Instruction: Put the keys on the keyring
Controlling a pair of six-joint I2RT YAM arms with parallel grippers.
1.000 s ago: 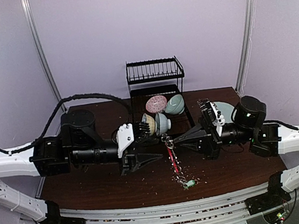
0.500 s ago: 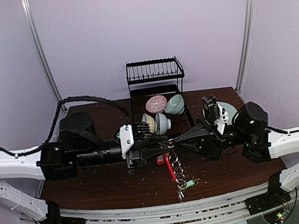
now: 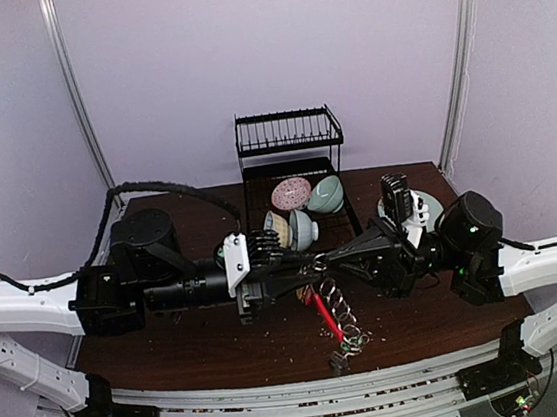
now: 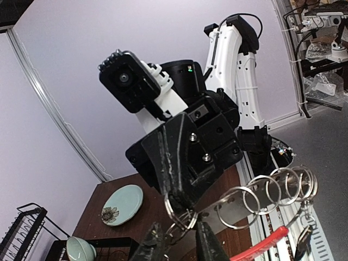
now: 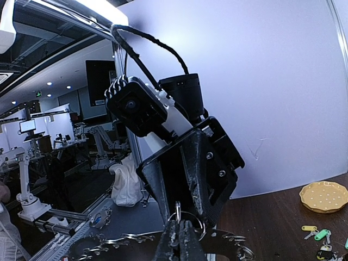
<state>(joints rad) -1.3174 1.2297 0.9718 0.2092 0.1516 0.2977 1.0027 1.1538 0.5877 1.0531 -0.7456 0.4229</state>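
The two arms meet tip to tip over the middle of the table [image 3: 204, 348]. The right gripper [image 3: 327, 260] is clenched on the top of the keyring [image 3: 326, 319], which hangs from it in the air and slopes down toward the near edge, red sleeve showing. I can't tell whether its low end touches the wood. The left gripper [image 3: 308, 274] has come in from the other side. Its fingers [image 4: 155, 244] stand a little apart around a cluster of split rings [image 4: 178, 216] right under the right tip. Whether they are pinching one or only framing it, I can't tell.

The danger I see is the crowding. Both sets of fingertips work the same small spot, so a slight misjudged push could knock them together. It could also lever the wire out of the right pinch and drop the whole ring. The left fingers could also close on the wrong loop or on two at once. A tug would set the hanging part swinging.

With both grippers busy at the ring, neither is free for the keys [image 5: 317, 234]. They lie on the wood well off to the left, near a yellow plate [image 5: 326, 197], with the left arm's bulk on that side.

At the far edge stands a rack [image 3: 288, 132] with bowls [image 3: 306, 227] in front, just beyond the grippers. A teal plate [image 4: 122, 204] lies far right, behind the right arm. Lifting or swinging toward the far side would risk the bowls.
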